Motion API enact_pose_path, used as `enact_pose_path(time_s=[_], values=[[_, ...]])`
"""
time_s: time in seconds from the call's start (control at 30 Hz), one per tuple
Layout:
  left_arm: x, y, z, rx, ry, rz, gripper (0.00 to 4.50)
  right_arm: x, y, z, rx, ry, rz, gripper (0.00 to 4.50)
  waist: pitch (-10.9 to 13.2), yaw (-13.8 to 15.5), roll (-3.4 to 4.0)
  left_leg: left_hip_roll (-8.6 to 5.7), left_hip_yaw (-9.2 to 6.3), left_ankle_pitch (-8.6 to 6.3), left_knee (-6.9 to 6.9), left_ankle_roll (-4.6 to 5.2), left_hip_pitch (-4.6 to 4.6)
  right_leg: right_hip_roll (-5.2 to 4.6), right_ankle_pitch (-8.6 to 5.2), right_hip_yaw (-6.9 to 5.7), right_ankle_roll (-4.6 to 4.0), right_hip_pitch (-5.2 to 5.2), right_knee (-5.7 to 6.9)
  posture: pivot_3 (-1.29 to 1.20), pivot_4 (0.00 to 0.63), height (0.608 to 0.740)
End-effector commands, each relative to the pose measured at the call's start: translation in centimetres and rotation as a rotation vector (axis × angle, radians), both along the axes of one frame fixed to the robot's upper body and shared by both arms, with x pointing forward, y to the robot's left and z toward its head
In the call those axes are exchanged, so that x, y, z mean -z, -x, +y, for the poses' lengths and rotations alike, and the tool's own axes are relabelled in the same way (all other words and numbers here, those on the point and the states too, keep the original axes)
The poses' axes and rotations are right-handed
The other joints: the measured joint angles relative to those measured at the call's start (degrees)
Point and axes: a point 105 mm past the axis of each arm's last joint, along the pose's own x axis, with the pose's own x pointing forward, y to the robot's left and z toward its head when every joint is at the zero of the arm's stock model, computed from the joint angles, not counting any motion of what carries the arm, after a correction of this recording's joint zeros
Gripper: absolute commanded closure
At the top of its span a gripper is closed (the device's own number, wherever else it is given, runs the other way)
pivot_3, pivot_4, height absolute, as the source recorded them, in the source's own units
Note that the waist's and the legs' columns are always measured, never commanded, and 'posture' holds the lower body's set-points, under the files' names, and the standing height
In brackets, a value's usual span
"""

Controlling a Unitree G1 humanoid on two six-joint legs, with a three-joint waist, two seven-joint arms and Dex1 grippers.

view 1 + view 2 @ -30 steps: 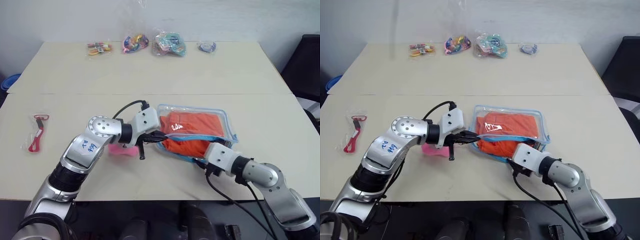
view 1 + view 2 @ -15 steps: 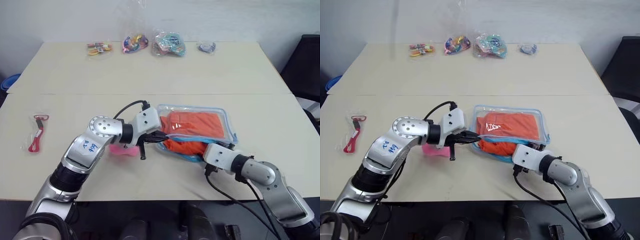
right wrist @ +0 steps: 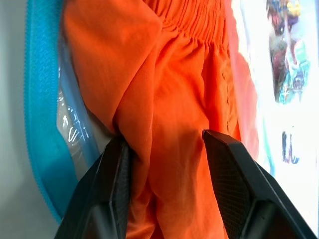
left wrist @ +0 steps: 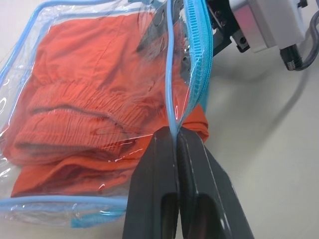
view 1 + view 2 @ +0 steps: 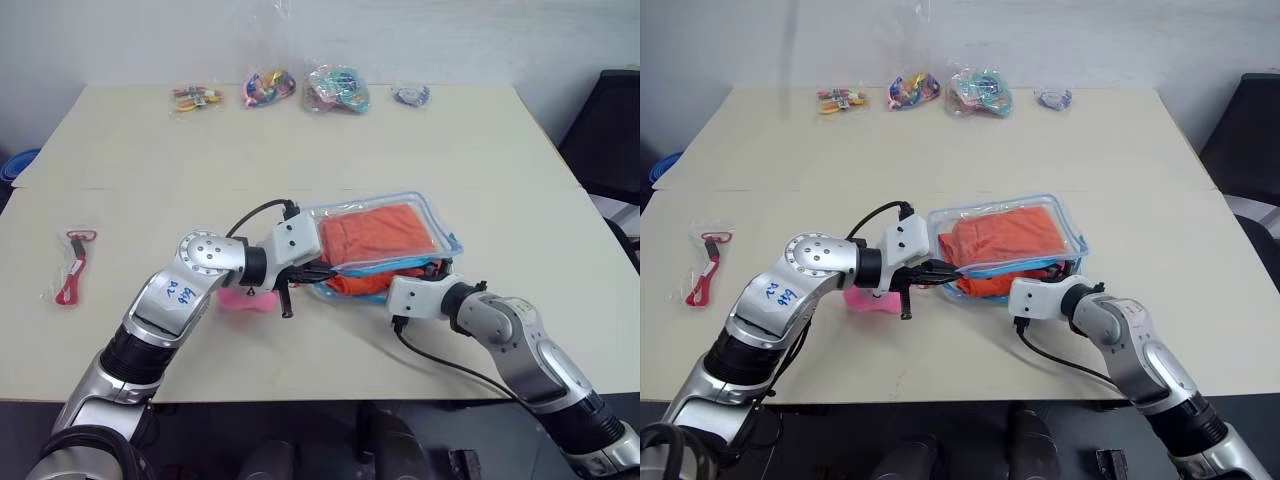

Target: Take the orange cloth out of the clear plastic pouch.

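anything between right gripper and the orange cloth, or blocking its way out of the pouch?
Nothing visible. The right gripper already has a fold of the bright orange fabric cloth between its two black fingers, inside the mouth of the clear plastic pouch with light blue trim. The left gripper pinches the pouch's zipper edge, holding the mouth open.

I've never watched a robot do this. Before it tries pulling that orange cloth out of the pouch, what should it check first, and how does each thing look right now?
1. Left gripper pinching the clear plastic pouch by its blue zipper edge: ok, shut on the edge.
2. Pouch mouth open: ok, the orange cloth bulges out past the zipper.
3. Right gripper around the cloth: ok, a fold sits between its fingers.
4. Right grip firm enough to pull: cannot tell, the fingers stand apart with cloth between them.
5. Pouch plastic kept out of the right grip: cannot tell, clear film lies close beside one finger.
6. Pink plush clear of the pull path: ok, it lies under the left arm, away from the opening.
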Motion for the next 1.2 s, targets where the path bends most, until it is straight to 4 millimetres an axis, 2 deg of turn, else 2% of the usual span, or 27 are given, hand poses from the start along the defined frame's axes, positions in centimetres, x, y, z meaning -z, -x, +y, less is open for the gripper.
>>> enact_pose_path(time_s=[0.03,0.2,0.23,0.47,0.8,0.97,1.1,1.2], values=[[-0.9,0.1,-0.5,0.024,0.017,-0.04,4.5,2.9,0.0,-0.8,0.037,0.03,0.103,2.73,0.0,-0.1,-0.01,0.01,-0.01,0.0,0.0,-0.01,0.0,0.0,0.0,-0.01,0.0,0.0,0.0,0.0,0.15,0.74],[-1.0,-0.1,-0.5,0.011,0.024,-0.036,4.5,2.7,0.1,-0.3,0.018,0.02,0.105,4.36,0.0,-0.3,0.0,0.01,-0.01,0.01,0.0,-0.02,0.0,0.0,0.0,-0.01,0.0,0.0,0.0,0.0,0.15,0.74],[-1.0,-0.1,-0.5,0.009,0.024,-0.035,4.5,2.6,0.1,-0.2,0.013,0.02,0.1,4.44,0.0,-0.3,0.0,0.01,-0.02,0.01,0.0,-0.02,0.0,0.0,0.0,-0.01,0.0,0.0,0.0,0.0,0.15,0.74],[-0.6,-1.0,-1.2,-0.045,0.033,-0.035,4.5,0.0,1.0,1.1,-0.052,-0.01,0.062,4.44,0.0,-0.1,0.0,0.0,-0.05,0.01,0.0,-0.03,-0.03,0.0,0.0,-0.03,0.0,-0.02,0.0,0.0,0.15,0.74],[-0.3,-4.2,-1.1,-0.175,0.003,-0.097,4.5,-4.2,4.4,2.2,-0.147,-0.097,0.096,4.44,0.0,0.3,0.0,-0.03,-0.07,0.01,0.0,-0.03,-0.07,0.01,0.0,-0.05,0.0,-0.05,-0.02,0.0,0.15,0.74],[-0.3,-5.4,-1.1,-0.193,-0.014,-0.137,4.5,-5.4,6.6,1.4,-0.166,-0.123,0.189,4.44,0.0,0.5,0.0,-0.06,-0.1,0.01,0.0,-0.02,-0.09,0.0,0.0,-0.07,0.0,-0.06,-0.02,0.0,0.15,0.74],[-0.5,-5.9,-1.3,-0.191,-0.019,-0.163,4.5,-5.4,8.8,1.1,-0.213,-0.138,0.302,4.44,0.0,0.4,0.0,-0.06,-0.12,0.01,0.0,-0.02,-0.1,0.0,0.0,-0.08,0.0,-0.05,-0.02,0.0,0.15,0.74],[-0.6,-6.2,-1.1,-0.174,-0.042,-0.191,4.5,-6.5,9.9,0.6,-0.214,-0.173,0.347,4.44,0.0,0.4,0.0,-0.06,-0.09,0.01,0.0,-0.02,-0.1,-0.01,0.0,-0.07,0.01,-0.05,-0.02,0.0,0.15,0.74]])
